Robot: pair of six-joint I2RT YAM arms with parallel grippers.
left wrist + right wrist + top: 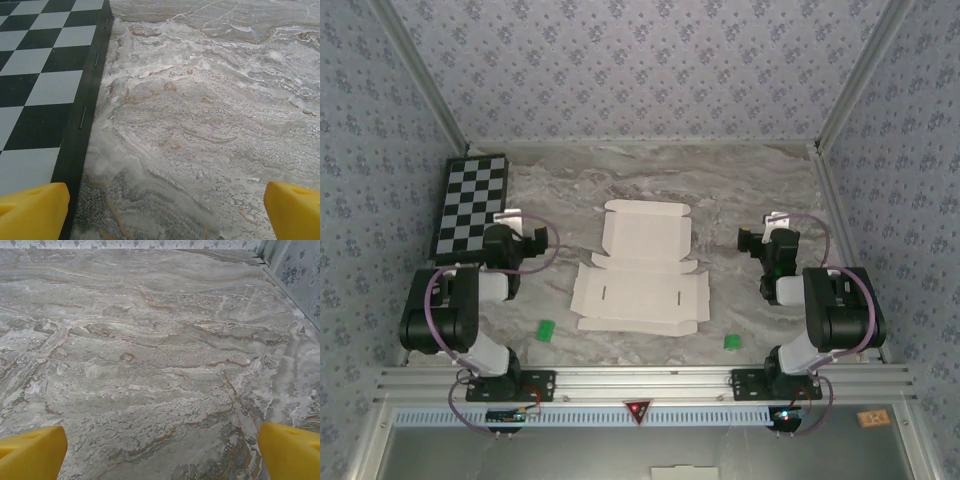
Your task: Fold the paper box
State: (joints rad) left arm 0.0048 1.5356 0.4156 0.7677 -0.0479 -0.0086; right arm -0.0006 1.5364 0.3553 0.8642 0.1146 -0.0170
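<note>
The paper box (640, 268) lies unfolded and flat in the middle of the marble table, cream-white side up, its flaps and slots spread out. My left gripper (534, 245) hovers left of the card, apart from it. In the left wrist view the left gripper (165, 212) is open, its yellow fingertips (35, 210) wide apart over bare marble. My right gripper (752, 243) sits right of the card, also apart from it. In the right wrist view the right gripper (162, 452) is open over bare marble, with nothing between its fingertips (290, 450).
A black-and-white checkerboard (470, 203) lies at the back left, its edge (82, 115) close to the left gripper. Two small green markers (545, 329) (731, 342) sit near the front. Side walls (295, 270) and a rail bound the table.
</note>
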